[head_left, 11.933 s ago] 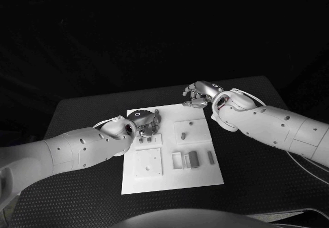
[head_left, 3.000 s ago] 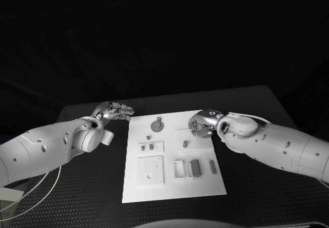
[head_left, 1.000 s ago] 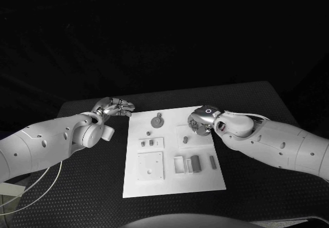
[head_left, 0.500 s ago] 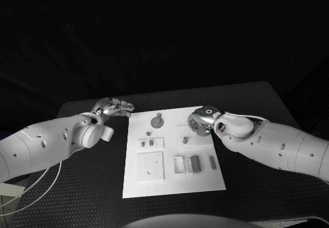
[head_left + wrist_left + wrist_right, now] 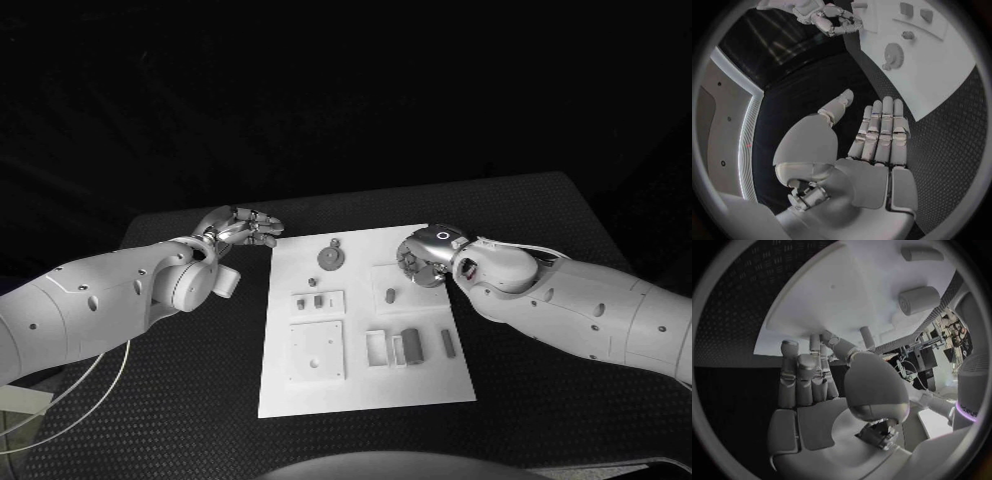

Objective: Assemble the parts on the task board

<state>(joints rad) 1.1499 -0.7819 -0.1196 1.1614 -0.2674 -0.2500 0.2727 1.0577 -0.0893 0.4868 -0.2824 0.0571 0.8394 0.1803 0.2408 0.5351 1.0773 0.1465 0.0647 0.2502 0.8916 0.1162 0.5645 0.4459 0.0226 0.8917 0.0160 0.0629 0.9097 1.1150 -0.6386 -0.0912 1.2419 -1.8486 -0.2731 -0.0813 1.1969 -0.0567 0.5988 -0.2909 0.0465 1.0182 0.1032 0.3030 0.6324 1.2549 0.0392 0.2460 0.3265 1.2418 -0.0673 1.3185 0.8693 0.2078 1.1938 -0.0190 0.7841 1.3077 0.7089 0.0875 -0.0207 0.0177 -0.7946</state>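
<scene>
Leftmost, left hand (image 5: 242, 227) off the task board (image 5: 361, 385), over bare tabletop (image 5: 173, 400) just beside the board's far left corner, fingers apart and straight in the left wrist view (image 5: 873, 135), holding nothing. On the board next: round geared part (image 5: 332, 258) near the far edge, two short pegs (image 5: 307, 298) standing in a small square block nearer, a plain square plate (image 5: 315, 350) below that. Further right, in the middle: open rectangular frame (image 5: 376, 347), darker bar (image 5: 410, 345) just beside it, thin strip (image 5: 446, 342) apart at the board's right edge. Above those, a lone upright peg (image 5: 391, 295) on its own raised flat plate. Then right hand (image 5: 423, 257), hovering over the board's far right part, near that peg; fingers loosely bent toward the surface in the right wrist view (image 5: 807, 375), most likely holding a small part, though not certain whether any fingertip touches the board. Likely risks from here: knocking the upright peg over or off its plate on descent, since small and close under the fingers; nudging the whole board across the tabletop, with nothing visibly bracing it and the left hand off it; a poor pinch on so small a part, ending in a drop or a tilted seat.
</scene>
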